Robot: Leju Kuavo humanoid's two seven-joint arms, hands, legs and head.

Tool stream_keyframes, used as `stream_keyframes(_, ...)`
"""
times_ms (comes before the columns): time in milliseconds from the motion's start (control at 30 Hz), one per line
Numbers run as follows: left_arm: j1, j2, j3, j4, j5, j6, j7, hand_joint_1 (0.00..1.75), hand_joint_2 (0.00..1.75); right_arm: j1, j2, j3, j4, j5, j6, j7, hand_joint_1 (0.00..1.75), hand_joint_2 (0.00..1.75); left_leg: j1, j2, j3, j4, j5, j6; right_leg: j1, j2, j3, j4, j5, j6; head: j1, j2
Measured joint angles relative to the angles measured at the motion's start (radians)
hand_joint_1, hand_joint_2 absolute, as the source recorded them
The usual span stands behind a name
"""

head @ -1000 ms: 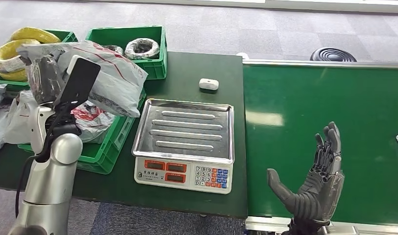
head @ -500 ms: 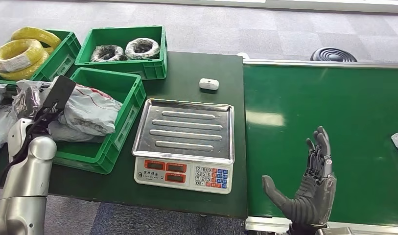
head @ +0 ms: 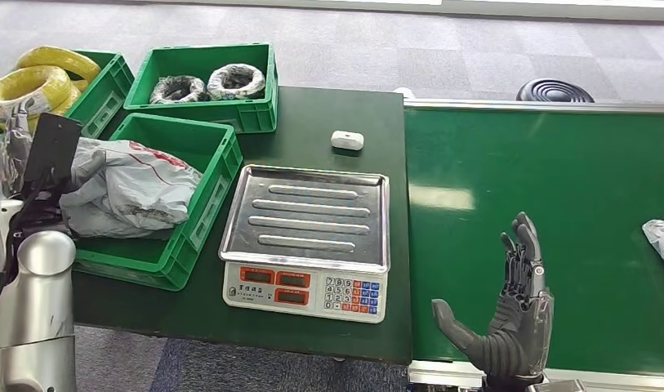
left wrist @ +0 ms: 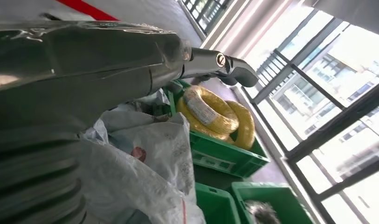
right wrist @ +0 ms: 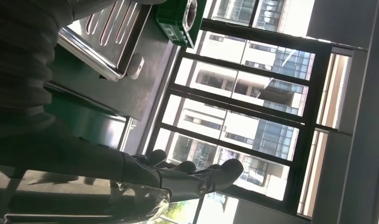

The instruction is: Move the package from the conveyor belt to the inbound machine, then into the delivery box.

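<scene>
Right hand (head: 508, 322) fingers spread, empty, above conveyor belt (head: 557, 204) near edge; next package (head: 661, 241) at right edge may pass ungrasped. Left hand (head: 34, 155) grip unclear.

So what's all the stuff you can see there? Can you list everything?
Bins: three, green, on the dark table, left of the scale.
Grey bags: several, with red marks, lying in the nearest bin.
Yellow coils: a bundle, in the far-left bin.
Wire rolls: two, dark and pale, in the back bin.
Scale: one, silver tray, white front with orange keys, mid-table.
Small case: one, white, behind the scale.
Belt: one, green, on the right.
Package: one, pale, at the belt's right edge.
Left hand: beside the grey bags; fingers unclear.
Right hand: dark grey, open, above the belt.
</scene>
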Motion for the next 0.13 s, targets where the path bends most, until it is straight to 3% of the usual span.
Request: stream_keyframes(133,0.046,-0.001,-0.001,-0.118,0.281,-0.125,-0.018,0.00,1.75,0.018,-0.002,-0.008,0.000,-0.015,-0.021,-0.007,0.00,1.75,0.000,0.000,0.000,0.000,0.000,0.000,0.000,0.000,0.000,0.000,0.000,0.000,0.000,0.000)
